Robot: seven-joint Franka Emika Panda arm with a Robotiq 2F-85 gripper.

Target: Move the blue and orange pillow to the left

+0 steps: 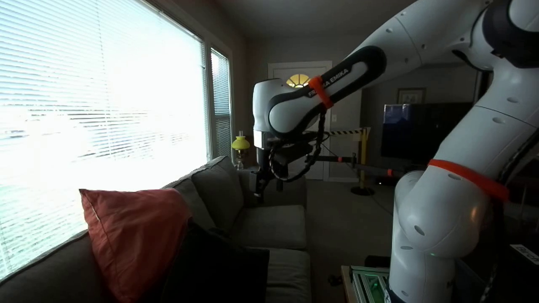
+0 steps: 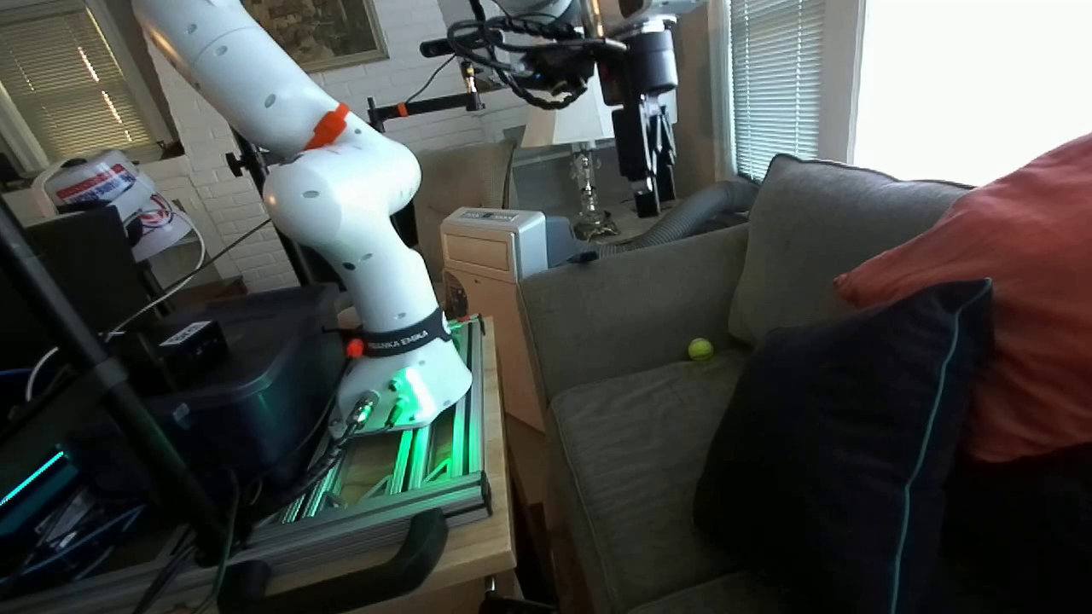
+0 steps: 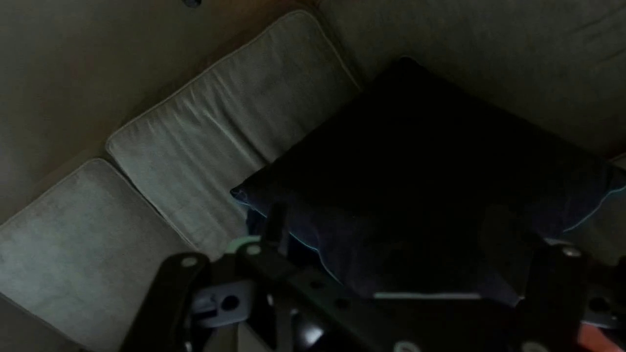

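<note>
The orange pillow shows its coral-orange face, leaning tilted against the sofa back in both exterior views [image 1: 134, 235] [image 2: 1032, 290]. An orange patch [image 3: 594, 338] shows at the wrist view's lower right corner. A dark navy pillow with light blue piping [image 1: 223, 269] [image 2: 845, 452] leans in front of it and hides its lower part. My gripper [image 1: 268, 188] [image 2: 655, 192] points down above the sofa, apart from both pillows. In the wrist view its fingers [image 3: 391, 215] are wide apart with nothing held, and the navy pillow [image 3: 415, 156] lies beyond them.
The grey sofa [image 1: 269, 227] has back cushions [image 2: 853, 222] along the window and an armrest [image 2: 631, 298]. A yellow-green ball [image 2: 700, 349] lies on the seat by the armrest. The robot's base stands on a wooden cart [image 2: 495, 529] beside the sofa.
</note>
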